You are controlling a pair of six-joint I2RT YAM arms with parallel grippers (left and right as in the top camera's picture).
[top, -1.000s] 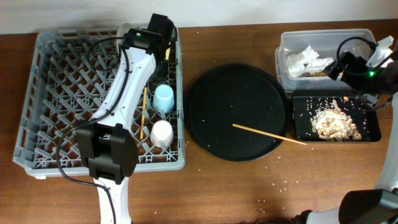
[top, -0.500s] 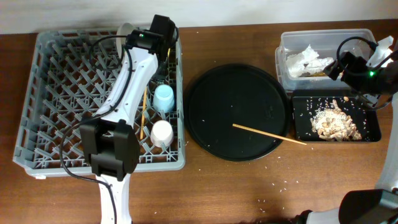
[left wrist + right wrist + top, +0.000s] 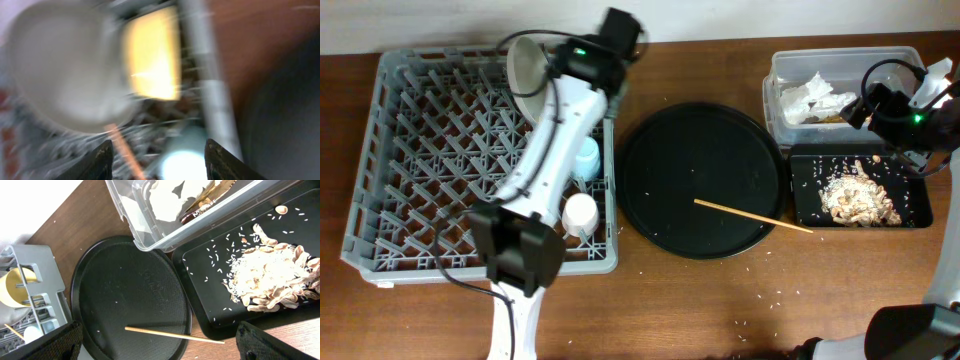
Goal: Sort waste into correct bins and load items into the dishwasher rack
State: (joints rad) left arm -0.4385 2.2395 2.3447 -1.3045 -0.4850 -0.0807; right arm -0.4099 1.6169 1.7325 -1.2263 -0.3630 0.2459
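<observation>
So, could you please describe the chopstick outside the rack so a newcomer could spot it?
Find the large round black tray mid-table, right of the grey dishwasher rack. Across its lower right lies the thin wooden chopstick, one tip overhanging the rim toward the shallow black tray. It is the only long pale thing on that dark disc.

Robot test bench, kitchen mock-up: wooden table (image 3: 720, 300), dishwasher rack (image 3: 430, 180), plain white wall (image 3: 720, 18).

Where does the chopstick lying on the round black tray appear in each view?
Overhead: chopstick right of centre, tip past the tray's rim.
Left wrist: not in it; picture blurred.
Right wrist: chopstick at bottom centre.
Shared landmark: the round black tray, in overhead and right wrist.
</observation>
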